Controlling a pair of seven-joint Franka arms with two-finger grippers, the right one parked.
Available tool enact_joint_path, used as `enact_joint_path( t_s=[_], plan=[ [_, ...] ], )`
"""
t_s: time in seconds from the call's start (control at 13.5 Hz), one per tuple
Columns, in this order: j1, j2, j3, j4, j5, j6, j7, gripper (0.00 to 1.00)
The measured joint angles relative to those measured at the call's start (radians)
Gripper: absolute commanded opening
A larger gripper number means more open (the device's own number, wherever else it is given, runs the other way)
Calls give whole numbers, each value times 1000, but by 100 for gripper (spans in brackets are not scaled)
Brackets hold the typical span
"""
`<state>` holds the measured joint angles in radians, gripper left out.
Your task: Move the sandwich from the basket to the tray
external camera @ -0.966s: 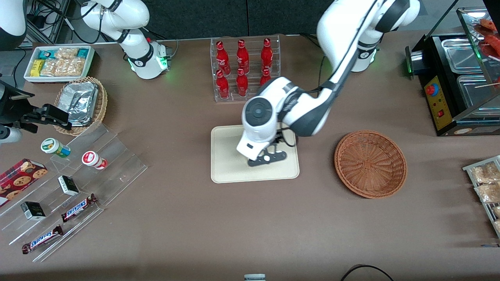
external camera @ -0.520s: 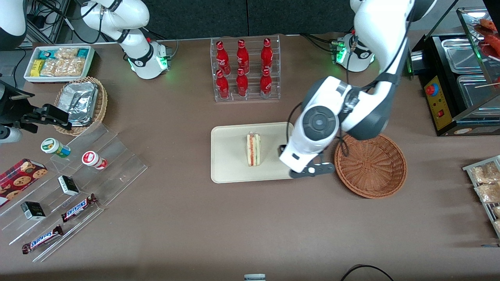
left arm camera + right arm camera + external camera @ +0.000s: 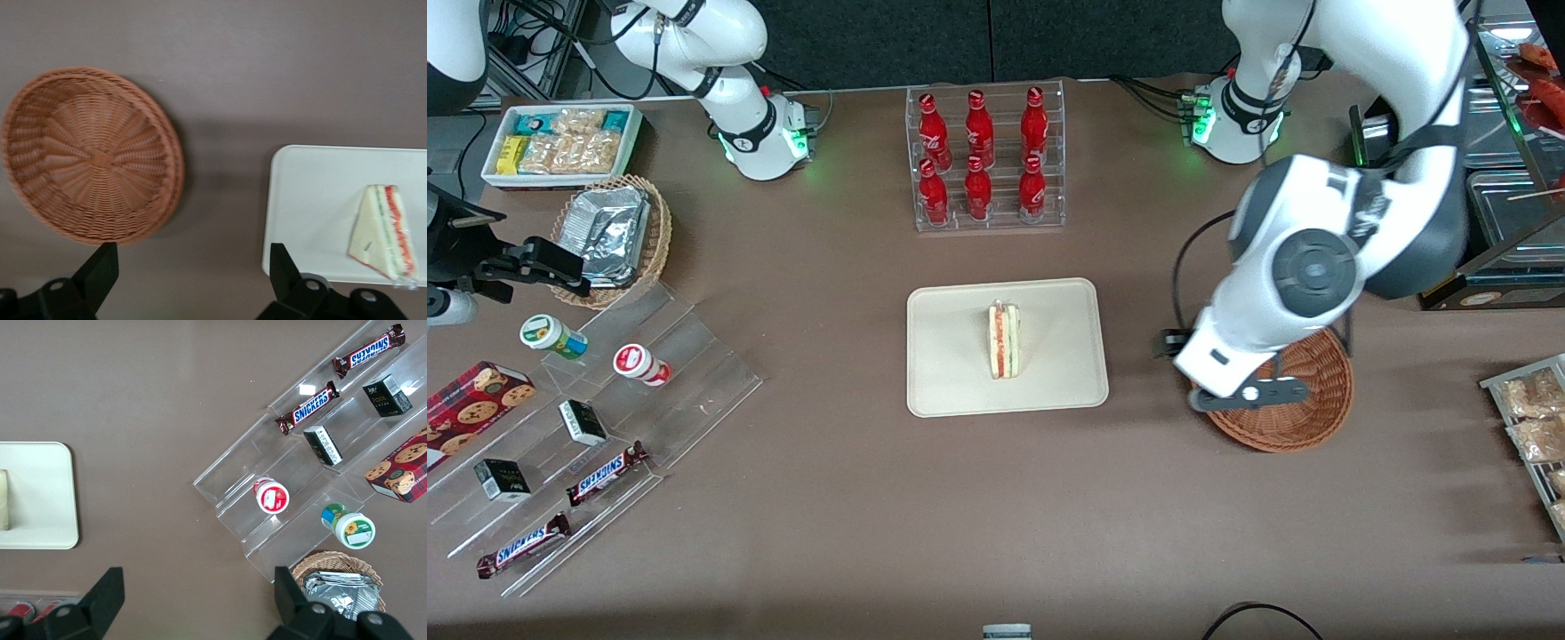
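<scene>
The sandwich [image 3: 1004, 340], a pale triangular wedge with red and green filling, lies on the cream tray [image 3: 951, 373] near its middle. The left wrist view also shows the sandwich [image 3: 385, 230] lying on the tray [image 3: 313, 193]. The reddish-brown wicker basket [image 3: 1307, 418] stands beside the tray toward the working arm's end, and the inside of the basket [image 3: 93, 153] holds nothing. My left gripper [image 3: 191, 257] hangs open and holds nothing, high over the bare table between basket and tray. In the front view the arm's wrist [image 3: 1232, 364] covers the basket's nearer-to-tray rim.
A rack of red bottles [image 3: 983, 156] stands farther from the front camera than the tray. A glass-fronted food warmer [image 3: 1476, 178] and a wire rack of snack packets [image 3: 1534, 427] sit at the working arm's end. A stepped acrylic shelf [image 3: 605, 418] sits at the parked arm's end.
The gripper let go of the sandwich on the tray, rose, and swung away from the tray toward the basket. The sandwich stays where it was set down.
</scene>
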<state>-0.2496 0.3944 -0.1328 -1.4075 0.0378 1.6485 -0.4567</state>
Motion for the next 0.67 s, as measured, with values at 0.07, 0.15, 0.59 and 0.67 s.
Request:
enact_joint_path(
  t_s=[0.07, 0.15, 0.59, 0.67],
  plan=[
    [23, -19, 0, -17, 0, -8, 25, 100],
    [46, -37, 0, -33, -4, -18, 53, 100],
    [134, -158, 3, -105, -27, -116, 187, 100],
    [134, -181, 8, -120, -27, -126, 193, 100]
  ],
)
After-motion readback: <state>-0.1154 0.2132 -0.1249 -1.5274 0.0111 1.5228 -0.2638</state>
